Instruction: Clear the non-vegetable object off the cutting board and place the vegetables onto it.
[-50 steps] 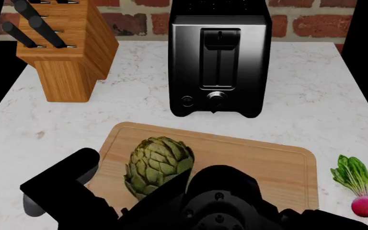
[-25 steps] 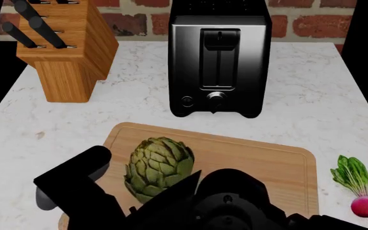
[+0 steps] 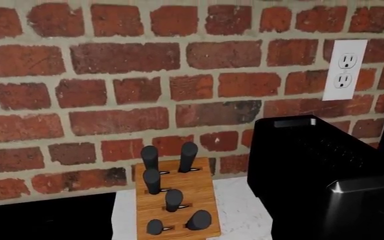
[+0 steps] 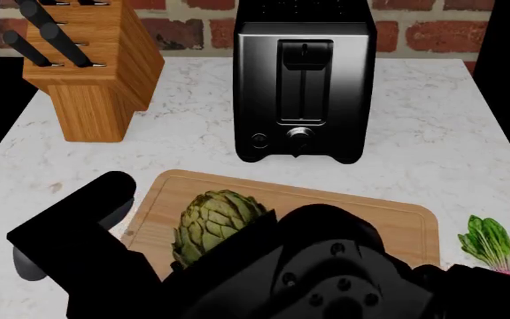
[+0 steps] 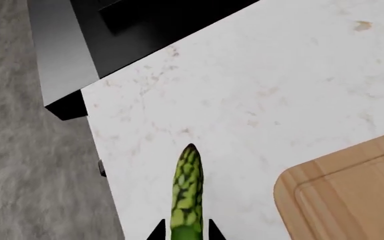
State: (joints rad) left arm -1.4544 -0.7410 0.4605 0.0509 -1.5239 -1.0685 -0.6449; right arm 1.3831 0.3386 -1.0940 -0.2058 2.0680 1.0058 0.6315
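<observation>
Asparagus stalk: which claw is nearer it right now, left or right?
Right. The right wrist view shows the asparagus stalk held between the right claw tips above the counter, beside the cutting board. The left wrist camera faces the brick wall and knife block, with no asparagus in sight.

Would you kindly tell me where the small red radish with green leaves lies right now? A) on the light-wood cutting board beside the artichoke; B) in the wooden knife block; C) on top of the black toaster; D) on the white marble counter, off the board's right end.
D: in the head view the small red radish with green leaves lies on the white marble counter, clear of the light-wood cutting board, where only the round green artichoke sits.
</observation>
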